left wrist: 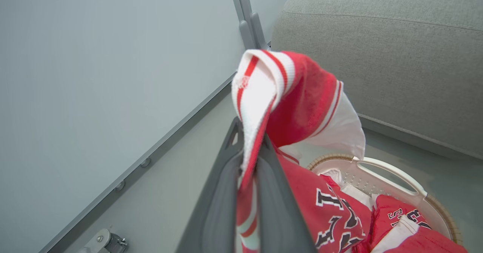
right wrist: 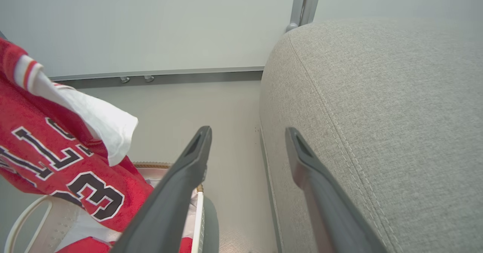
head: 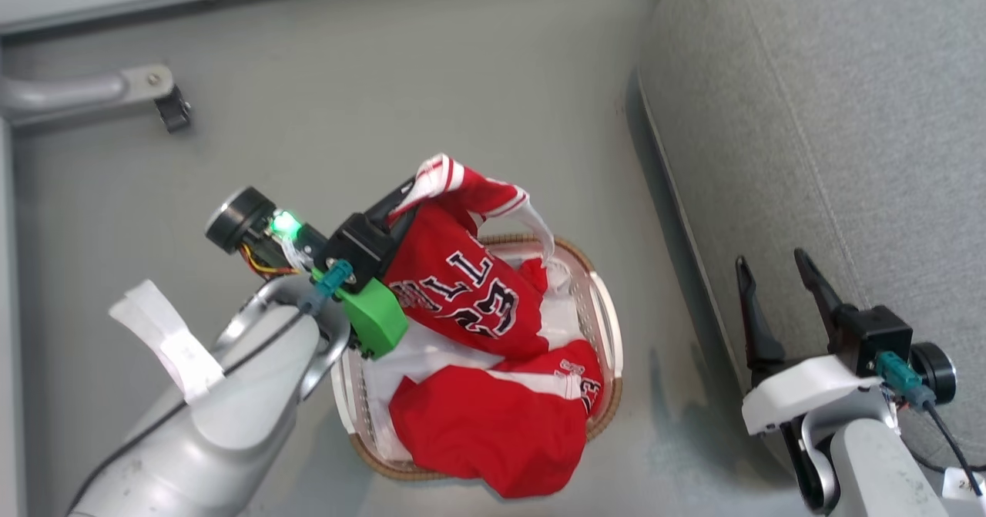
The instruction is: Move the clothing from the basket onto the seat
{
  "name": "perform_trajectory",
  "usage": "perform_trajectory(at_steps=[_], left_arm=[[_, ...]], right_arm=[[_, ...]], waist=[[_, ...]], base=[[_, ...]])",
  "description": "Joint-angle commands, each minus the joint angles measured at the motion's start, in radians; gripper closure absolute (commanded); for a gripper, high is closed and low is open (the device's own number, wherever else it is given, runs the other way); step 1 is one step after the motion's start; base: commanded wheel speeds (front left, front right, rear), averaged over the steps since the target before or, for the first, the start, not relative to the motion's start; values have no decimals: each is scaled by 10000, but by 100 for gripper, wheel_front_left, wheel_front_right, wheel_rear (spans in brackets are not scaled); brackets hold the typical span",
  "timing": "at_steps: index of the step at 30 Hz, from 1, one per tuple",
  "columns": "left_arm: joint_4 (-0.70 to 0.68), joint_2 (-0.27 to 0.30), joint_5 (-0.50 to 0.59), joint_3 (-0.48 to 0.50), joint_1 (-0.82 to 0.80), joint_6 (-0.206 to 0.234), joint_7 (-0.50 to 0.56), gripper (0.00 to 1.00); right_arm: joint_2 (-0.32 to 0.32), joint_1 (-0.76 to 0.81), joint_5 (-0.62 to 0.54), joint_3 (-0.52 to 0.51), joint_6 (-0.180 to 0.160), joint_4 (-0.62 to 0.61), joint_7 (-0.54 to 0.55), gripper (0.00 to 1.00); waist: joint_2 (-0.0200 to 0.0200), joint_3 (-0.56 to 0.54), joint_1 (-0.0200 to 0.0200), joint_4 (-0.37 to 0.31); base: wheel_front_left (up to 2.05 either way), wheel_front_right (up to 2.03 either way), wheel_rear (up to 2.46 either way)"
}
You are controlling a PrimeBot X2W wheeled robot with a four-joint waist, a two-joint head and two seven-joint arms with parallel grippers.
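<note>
basket on pale grey floor

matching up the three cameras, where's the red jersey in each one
Head view: jersey in the middle, hanging from the left gripper over the basket.
Left wrist view: jersey centre, pinched between the fingers.
Right wrist view: jersey at the left edge.
Shared landmark: the grey sofa, right side in all three.

Pale grey floor lies ahead of the right jaws, meeting a plain pale wall edged by a grey metal rail.
</note>
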Motion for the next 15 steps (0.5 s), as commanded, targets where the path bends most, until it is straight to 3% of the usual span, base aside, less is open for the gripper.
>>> perform_trajectory(at_steps=[1, 8, 15], left_arm=[[-155, 159, -268, -147, -234, 9, -40, 100], [-971, 927, -1185, -773, -1833, 14, 417, 100], [-1536, 1257, -1723, -516, -3195, 13, 745, 100]], right_arm=[[-43, 293, -12, -4, -10, 59, -51, 0], [-45, 769, 25, 184, -10, 71, -51, 0], [-39, 819, 63, 389, -10, 45, -51, 0]], waist=[[-1, -1596, 1, 495], [-1, -2498, 1, 439], [-1, -2847, 1, 278]], base=[[0, 0, 0], [0, 0, 0], [0, 0, 0]])
